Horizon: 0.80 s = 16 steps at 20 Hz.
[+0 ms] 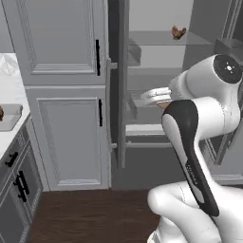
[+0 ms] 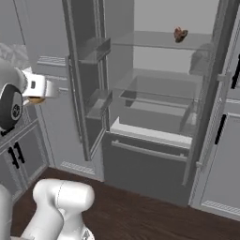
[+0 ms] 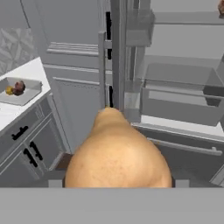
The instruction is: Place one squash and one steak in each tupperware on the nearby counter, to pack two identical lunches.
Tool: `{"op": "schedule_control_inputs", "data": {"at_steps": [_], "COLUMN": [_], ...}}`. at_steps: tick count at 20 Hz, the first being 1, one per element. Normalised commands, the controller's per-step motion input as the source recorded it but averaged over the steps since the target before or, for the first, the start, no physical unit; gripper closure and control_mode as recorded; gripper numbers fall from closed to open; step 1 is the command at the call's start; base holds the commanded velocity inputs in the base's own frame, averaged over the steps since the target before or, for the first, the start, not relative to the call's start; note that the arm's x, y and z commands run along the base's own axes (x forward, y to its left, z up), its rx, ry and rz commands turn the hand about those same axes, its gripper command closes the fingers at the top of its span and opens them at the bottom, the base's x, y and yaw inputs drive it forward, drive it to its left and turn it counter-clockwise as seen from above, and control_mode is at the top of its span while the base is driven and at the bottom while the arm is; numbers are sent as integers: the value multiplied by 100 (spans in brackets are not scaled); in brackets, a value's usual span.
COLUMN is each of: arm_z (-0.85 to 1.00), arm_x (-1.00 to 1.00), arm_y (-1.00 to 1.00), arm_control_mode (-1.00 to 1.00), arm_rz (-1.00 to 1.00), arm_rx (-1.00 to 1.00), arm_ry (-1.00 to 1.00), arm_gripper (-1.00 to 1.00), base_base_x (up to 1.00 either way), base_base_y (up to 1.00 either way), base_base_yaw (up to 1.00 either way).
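Note:
A large orange-yellow squash sits close up in the hand view, and my gripper is shut on it, fingertips hidden behind it. A sliver of that squash peeks under the white hand. I hold it in front of the open fridge. A reddish-brown steak lies on the fridge's top shelf. On the white counter to the left stands a grey tupperware with another steak and a small yellow squash inside.
The open fridge door, with its shelf bins, stands edge-on between me and the tall grey cabinet doors. Clear fridge drawers sit below the shelves. Dark wood floor lies underneath.

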Motion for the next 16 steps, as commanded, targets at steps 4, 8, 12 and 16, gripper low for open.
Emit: {"op": "schedule_control_inputs", "data": {"at_steps": [4,8,12,16], "arm_z": [0,0,0,0], "arm_x": [0,0,0,0], "arm_y": [0,0,0,0], "arm_control_mode": [100,100,100,100], "arm_rz": [0,0,0,0], "arm_rx": [0,0,0,0], "arm_ry": [0,0,0,0], "arm_gripper": [100,100,100,100], "base_base_x": [-46,21,81,100], "base_base_y": [97,80,28,18], "base_base_yaw": [31,45,45,39]}}
